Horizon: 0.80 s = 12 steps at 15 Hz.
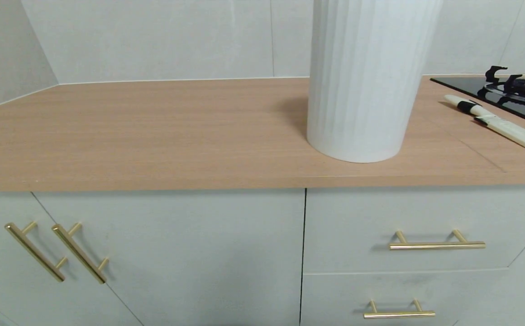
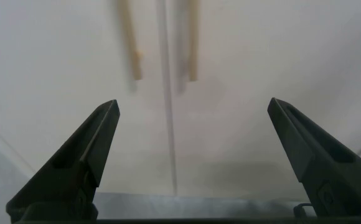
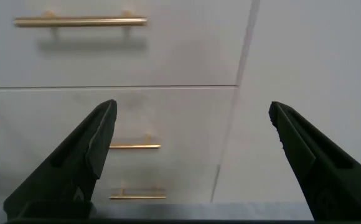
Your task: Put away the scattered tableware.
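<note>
White ribbed container mid counter, knife nr hob

Nothing readable at the moment. The white ribbed container is plain, the knife lying far right on the tabletop has no legible mark, and the drawer fronts below carry no print, label or number.
</note>
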Available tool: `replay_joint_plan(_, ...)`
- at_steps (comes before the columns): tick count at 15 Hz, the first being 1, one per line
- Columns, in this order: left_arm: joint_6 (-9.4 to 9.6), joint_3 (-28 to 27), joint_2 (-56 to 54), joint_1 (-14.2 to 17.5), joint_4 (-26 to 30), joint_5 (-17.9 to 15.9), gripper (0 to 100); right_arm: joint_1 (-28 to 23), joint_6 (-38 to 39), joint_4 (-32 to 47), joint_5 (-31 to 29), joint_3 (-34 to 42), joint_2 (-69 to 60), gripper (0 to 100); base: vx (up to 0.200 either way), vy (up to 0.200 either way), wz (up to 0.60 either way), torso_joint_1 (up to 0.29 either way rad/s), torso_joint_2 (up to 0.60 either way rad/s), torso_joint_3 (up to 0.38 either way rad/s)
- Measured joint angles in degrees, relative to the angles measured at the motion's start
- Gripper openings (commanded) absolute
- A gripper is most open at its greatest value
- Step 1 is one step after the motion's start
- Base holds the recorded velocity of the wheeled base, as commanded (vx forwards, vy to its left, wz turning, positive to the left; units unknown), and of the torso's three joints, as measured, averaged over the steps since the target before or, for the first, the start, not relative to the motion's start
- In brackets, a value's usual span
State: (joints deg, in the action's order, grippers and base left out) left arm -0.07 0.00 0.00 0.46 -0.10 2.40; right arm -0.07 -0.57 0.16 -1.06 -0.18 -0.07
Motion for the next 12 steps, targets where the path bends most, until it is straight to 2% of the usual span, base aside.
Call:
replay_joint_plan(2, -0.06, 0.0, 0.0, -0.06, 0.0, 0.05, 100, -0.02, -0.02, 0.0, 0.02, 0.0, 0.0, 100, 0.0, -0.2, 0.0, -0.005, 0.0, -0.002)
replay_joint_plan(12, -0.17, 0.0, 0.0, -0.05, 0.0, 0.02, 100, -0.02, -0.07, -0.02, 0.0, 0.0, 0.0, 100, 0.0, 0.0, 0.0, 0.0, 0.0, 0.0)
